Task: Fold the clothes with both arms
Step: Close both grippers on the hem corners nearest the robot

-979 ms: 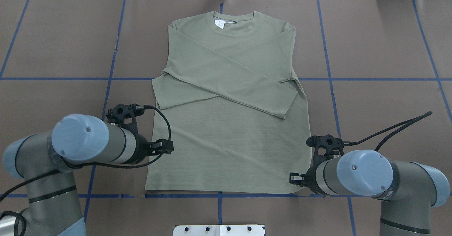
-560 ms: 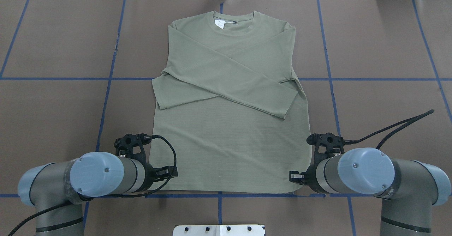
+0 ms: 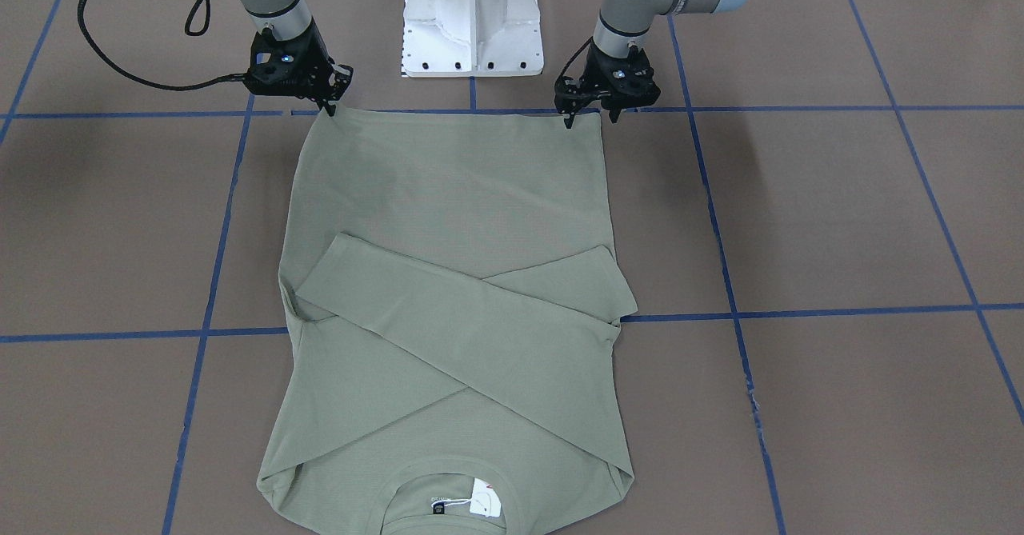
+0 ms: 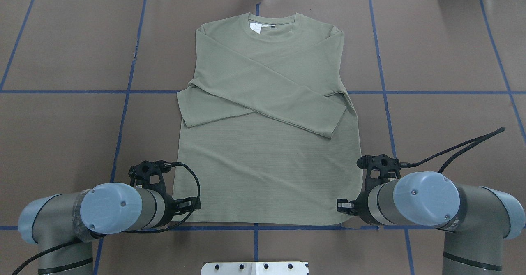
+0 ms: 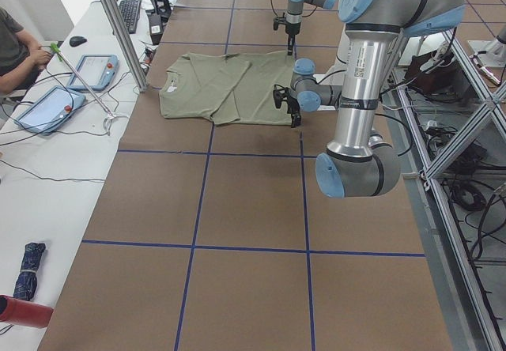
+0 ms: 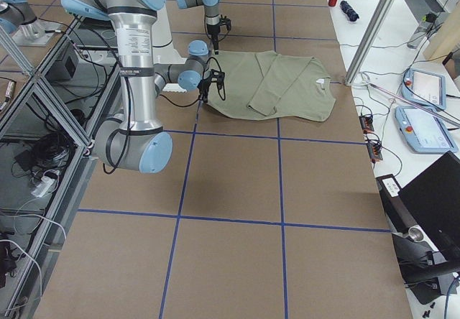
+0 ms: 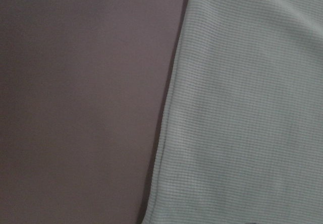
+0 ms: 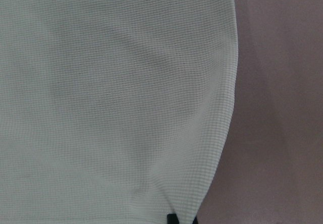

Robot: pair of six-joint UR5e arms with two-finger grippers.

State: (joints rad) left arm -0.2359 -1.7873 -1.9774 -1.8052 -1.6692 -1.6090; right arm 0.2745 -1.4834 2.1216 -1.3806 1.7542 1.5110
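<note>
Left end effector (image 3: pixel 590 119) nearer hem (image 3: pixel 456 116), brown table (image 3: pixel 832 215)

In the overhead view the left arm (image 4: pixel 111 207) enters at lower left and the right arm (image 4: pixel 425 199) at lower right, forearms level and pointing inward. Both grippers point down. The left gripper (image 3: pixel 590 119) has its fingers spread, and the right gripper (image 3: pixel 329 108) is pinched on a corner of the shirt (image 3: pixel 448 191).

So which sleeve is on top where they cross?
The sleeve whose cuff lies toward the robot's right; its edges run unbroken over the other sleeve, which passes beneath it.
</note>
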